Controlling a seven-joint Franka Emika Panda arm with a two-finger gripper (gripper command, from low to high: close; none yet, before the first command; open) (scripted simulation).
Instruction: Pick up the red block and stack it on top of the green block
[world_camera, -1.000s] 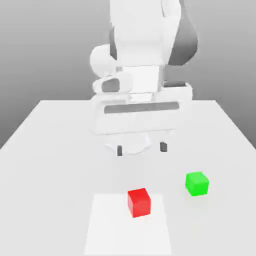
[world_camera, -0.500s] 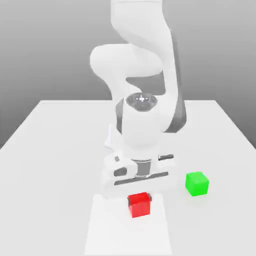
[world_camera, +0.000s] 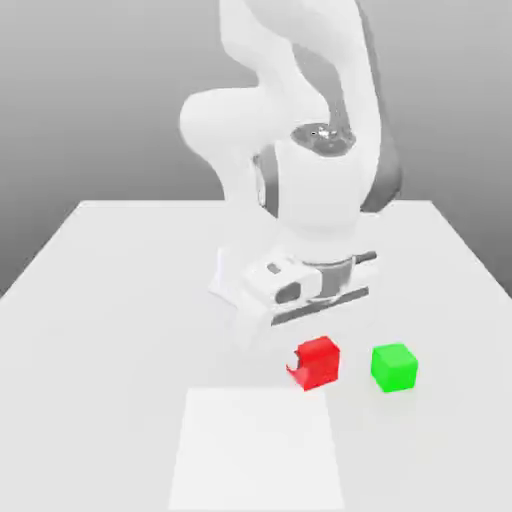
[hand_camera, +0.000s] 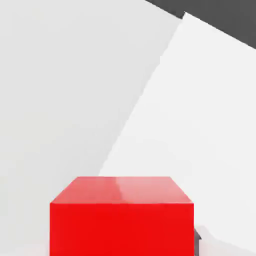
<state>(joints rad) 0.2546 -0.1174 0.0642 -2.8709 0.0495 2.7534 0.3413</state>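
The gripper (world_camera: 312, 350) is clamped on the red block (world_camera: 318, 362) and holds it above the table (world_camera: 100, 300). The block hangs just beside the green block (world_camera: 394, 367), on the exterior view's left of it, not touching.
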